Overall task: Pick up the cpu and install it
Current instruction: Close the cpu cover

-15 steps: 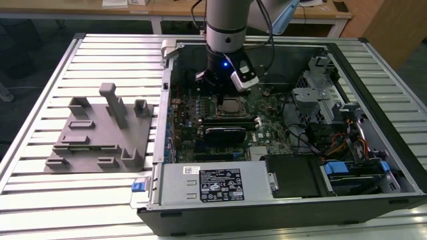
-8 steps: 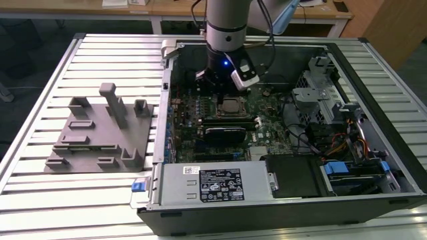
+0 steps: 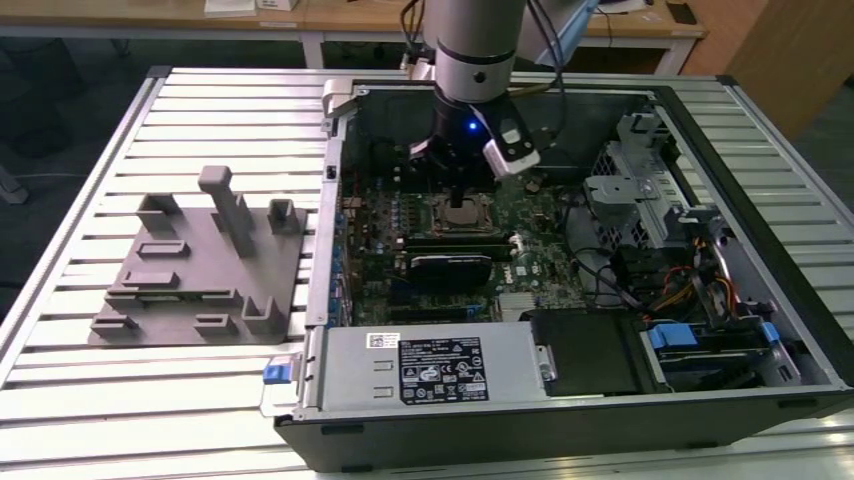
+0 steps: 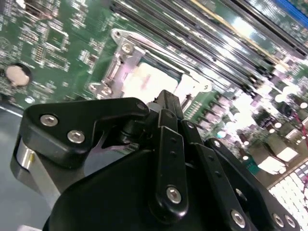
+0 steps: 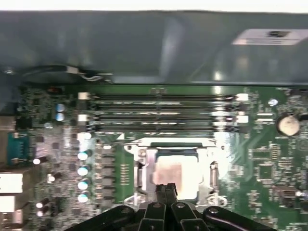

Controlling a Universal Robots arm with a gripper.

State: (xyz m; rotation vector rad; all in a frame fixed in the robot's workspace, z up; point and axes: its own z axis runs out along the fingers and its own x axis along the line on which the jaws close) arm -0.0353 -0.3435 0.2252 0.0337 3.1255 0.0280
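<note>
Inside the open computer case (image 3: 601, 425), the cpu (image 5: 179, 168) lies flat in the motherboard socket (image 5: 142, 169), with the gripper (image 5: 166, 188) directly over it, jaws together and holding nothing; placement appears largely done, though whether the socket is latched cannot be told.

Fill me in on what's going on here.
A robot arm reaches into an open computer case, with its gripper down over the motherboard. The cpu lies in the socket frame, and the gripper is shut, right at the cpu's metal top. A grey fixture block stands beside the case on the table.
</note>
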